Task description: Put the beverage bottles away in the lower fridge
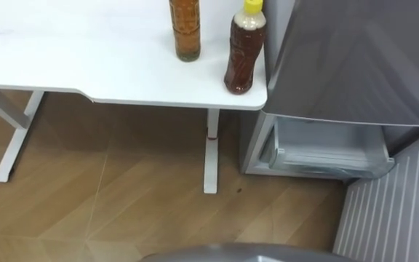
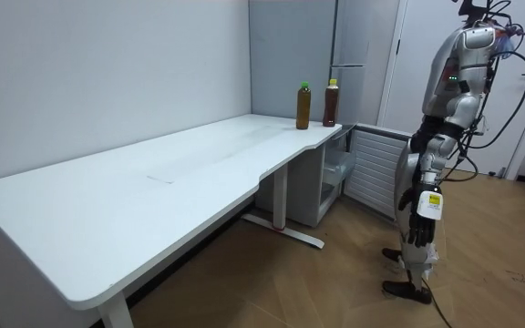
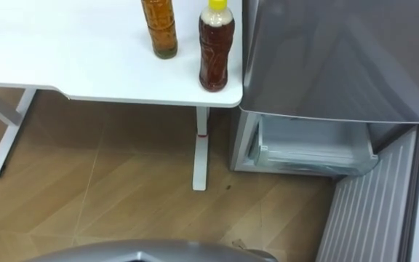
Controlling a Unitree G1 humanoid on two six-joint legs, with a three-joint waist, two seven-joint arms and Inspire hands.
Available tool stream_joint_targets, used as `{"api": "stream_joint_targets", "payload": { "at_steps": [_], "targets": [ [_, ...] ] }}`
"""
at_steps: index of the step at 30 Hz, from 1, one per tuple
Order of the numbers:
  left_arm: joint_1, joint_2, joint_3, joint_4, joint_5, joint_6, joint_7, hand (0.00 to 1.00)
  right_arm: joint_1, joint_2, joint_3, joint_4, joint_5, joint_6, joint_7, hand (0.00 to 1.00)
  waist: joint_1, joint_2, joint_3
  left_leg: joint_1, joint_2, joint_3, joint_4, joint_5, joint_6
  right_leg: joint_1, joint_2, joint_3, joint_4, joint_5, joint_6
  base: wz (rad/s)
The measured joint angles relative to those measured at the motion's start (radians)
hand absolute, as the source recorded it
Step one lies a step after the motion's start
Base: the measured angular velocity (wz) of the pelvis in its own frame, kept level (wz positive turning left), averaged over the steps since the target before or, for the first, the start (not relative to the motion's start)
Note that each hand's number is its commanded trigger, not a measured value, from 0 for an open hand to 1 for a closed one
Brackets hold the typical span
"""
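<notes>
Floor (image 1: pixel 122 196) open; drawer (image 1: pixel 326 149) out; yellow-capped bottle (image 1: pixel 244 51) at table (image 1: pixel 86 58) corner; left hand (image 2: pixel 419 226) unreadable.

No readable text, numbers, signs; print on yellow-capped bottle (image 1: pixel 244 54), amber bottle (image 1: pixel 185 29) illegible.

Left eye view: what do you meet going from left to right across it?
Table's left leg → amber bottle → yellow-capped bottle → grey fridge, with its open lower compartment.
</notes>
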Motion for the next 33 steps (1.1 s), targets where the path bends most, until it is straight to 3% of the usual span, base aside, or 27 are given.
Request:
{"api": "stream_joint_targets", "payload": {
  "at_steps": [7,11,12,15,21,28,33],
  "targets": [
    [-0.004,0.001,0.071,-0.163,-0.052,-0.049,0.135,0.0,0.011,-0.002,-0.011,-0.014,-0.001,-0.012,-0.01,0.0,-0.001,0.008,0.0041,-0.003,0.0,0.004,-0.001,0.0,0.0,-0.006,0.0,-0.006,0.003,0.0,0.0,-0.01],
    [-0.03,0.009,0.07,-0.26,-0.05,-0.11,0.21,0.0,0.013,-0.002,-0.033,-0.038,-0.002,-0.04,-0.021,0.0,-0.001,0.015,-0.0006,-0.01,-0.001,0.002,-0.001,0.0,0.0,-0.016,0.001,0.006,0.008,0.0,0.0,-0.03],
    [-0.034,0.01,0.071,-0.299,-0.05,-0.112,0.227,0.0,0.013,-0.002,-0.037,-0.046,-0.006,-0.047,-0.024,0.0,-0.002,0.017,-0.0042,-0.009,-0.001,0.002,-0.002,0.0,0.0,-0.014,0.001,0.008,0.013,0.0,0.0,-0.08],
    [-0.039,0.011,0.055,-0.423,-0.043,-0.131,0.274,0.0,0.009,-0.002,-0.044,-0.056,-0.01,-0.066,-0.029,0.0,-0.007,0.013,-0.0032,-0.007,-0.001,-0.001,-0.001,0.0,0.0,-0.015,0.002,0.007,0.018,0.0,0.0,-0.04],
    [-0.053,0.021,-0.007,-0.621,0.09,-0.147,0.337,0.0,0.023,-0.001,-0.041,-0.068,0.005,-0.074,-0.027,0.0,-0.006,0.021,-0.004,-0.009,-0.001,-0.007,0.0,-0.001,0.001,-0.015,0.003,0.01,0.016,0.0,-0.001,0.0],
    [-0.055,0.027,-0.015,-0.844,0.171,-0.175,0.361,0.0,0.026,-0.005,-0.042,-0.054,0.003,-0.088,-0.022,0.0,-0.007,0.038,0.0,-0.01,0.0,-0.007,-0.002,-0.001,0.001,-0.022,0.005,0.021,0.016,0.0,-0.002,-0.03],
    [-0.058,0.071,-0.011,-0.984,0.186,-0.197,0.352,0.0,0.02,-0.007,-0.043,-0.044,0.0,-0.112,-0.006,0.0,-0.025,0.035,0.0016,-0.018,-0.001,-0.016,0.001,-0.001,0.001,-0.032,0.005,0.018,0.014,0.0,-0.002,0.02]
  ]
}}
